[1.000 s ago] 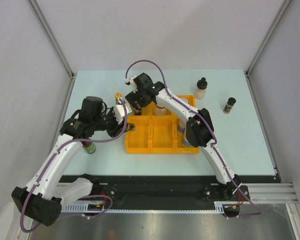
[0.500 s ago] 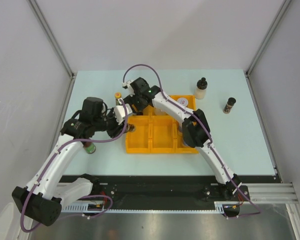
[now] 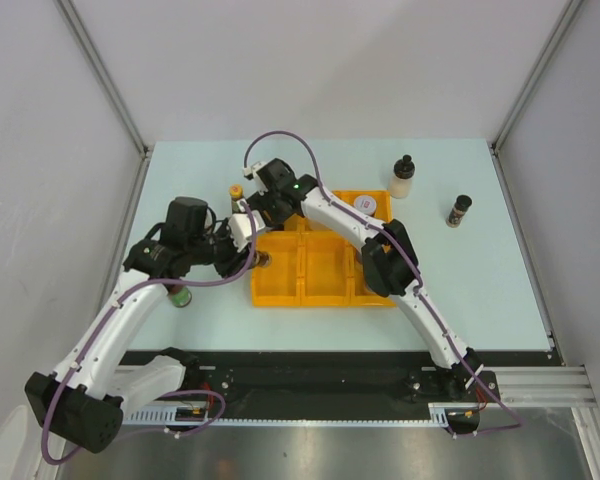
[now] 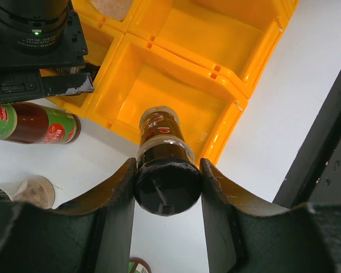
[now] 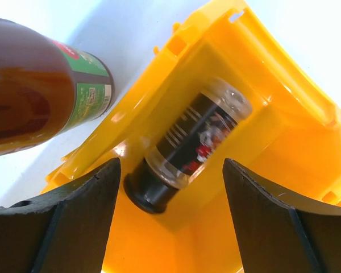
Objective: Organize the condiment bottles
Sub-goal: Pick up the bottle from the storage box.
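My left gripper [image 3: 259, 258] is shut on a black-capped spice jar [image 4: 166, 187]. It holds the jar tilted above the front-left compartment of the yellow tray [image 3: 325, 299], at its left wall. My right gripper [image 3: 264, 209] is open over the back-left compartment. There a second black-capped jar [image 5: 200, 136] lies on its side below and between the jaws, untouched. A red, green-labelled sauce bottle [image 5: 37, 85] stands on the table just left of the tray and also shows in the left wrist view [image 4: 34, 124].
A silver-lidded jar [image 3: 365, 203] stands in the tray's back-right compartment. A white bottle with a black cap [image 3: 403, 177] and a small dark jar [image 3: 459, 210] stand at the back right. A green-lidded bottle [image 3: 181, 297] sits under the left arm. A pale shaker [image 4: 29, 191] stands left of the tray.
My right gripper has moved down over the tray's back-left compartment. My left gripper has stayed in place with its jar.
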Controlling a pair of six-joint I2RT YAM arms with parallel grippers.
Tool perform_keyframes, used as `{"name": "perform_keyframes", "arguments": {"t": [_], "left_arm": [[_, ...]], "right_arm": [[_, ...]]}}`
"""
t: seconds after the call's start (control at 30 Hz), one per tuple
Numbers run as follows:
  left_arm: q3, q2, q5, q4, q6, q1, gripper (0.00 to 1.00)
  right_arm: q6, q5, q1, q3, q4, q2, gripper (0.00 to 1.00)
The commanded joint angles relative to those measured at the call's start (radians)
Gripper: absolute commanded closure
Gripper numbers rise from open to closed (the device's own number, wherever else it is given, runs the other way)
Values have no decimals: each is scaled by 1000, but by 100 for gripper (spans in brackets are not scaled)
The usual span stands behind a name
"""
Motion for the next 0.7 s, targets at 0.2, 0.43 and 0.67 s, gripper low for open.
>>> {"name": "perform_keyframes", "arguments": {"t": [0.2, 0.43, 0.67], "left_arm": [[72, -88, -60, 99, -103, -1, 100], [159, -130, -267, 270, -239, 7, 100], [170, -118, -421, 343, -236, 7, 100]], "right_arm": [[51, 106, -3, -10, -106, 64, 25], [152, 84, 0, -12, -111, 75, 25], [225, 205, 13, -12, -82, 65, 24]]}}
